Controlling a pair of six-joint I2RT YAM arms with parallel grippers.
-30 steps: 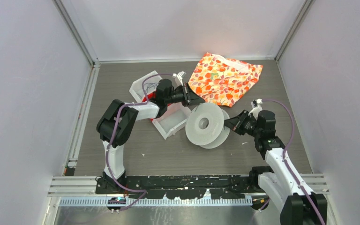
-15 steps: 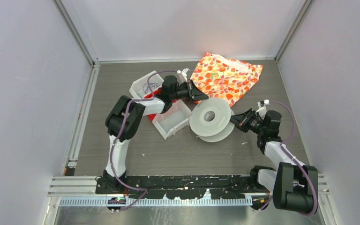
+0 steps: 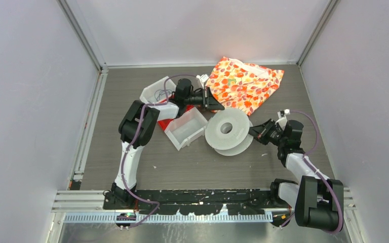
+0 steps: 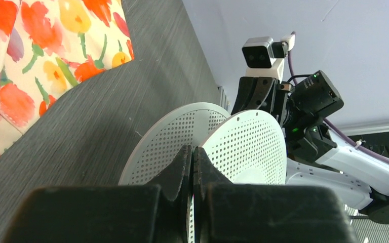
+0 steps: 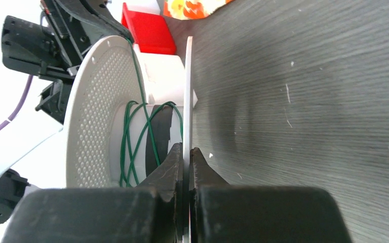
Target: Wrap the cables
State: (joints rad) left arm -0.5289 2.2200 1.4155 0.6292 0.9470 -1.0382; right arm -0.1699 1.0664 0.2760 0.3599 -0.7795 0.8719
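A white perforated spool (image 3: 228,129) lies tilted mid-table. Thin green cable (image 5: 131,132) is wound loosely round its hub. One strand runs up along the flange to my left gripper (image 3: 220,107), which hovers at the spool's far edge with its jaws shut. In the left wrist view the left gripper (image 4: 192,151) shows no wire between its pads. My right gripper (image 3: 254,133) is shut on the rim of the spool's lower flange (image 5: 187,101); the thin white disc sits between the right gripper's (image 5: 186,152) fingers. More dark cable (image 3: 161,94) lies in a white bin.
Two white bins (image 3: 186,129) (image 3: 152,87) and a red box (image 3: 165,123) sit left of the spool, under my left arm. An orange floral cloth (image 3: 244,83) lies at the back right. Walls enclose the table on three sides.
The spool has shifted right and back and now lies flatter. My left arm has stretched farther back. The right arm has drawn back and lowered, still gripping the flange.
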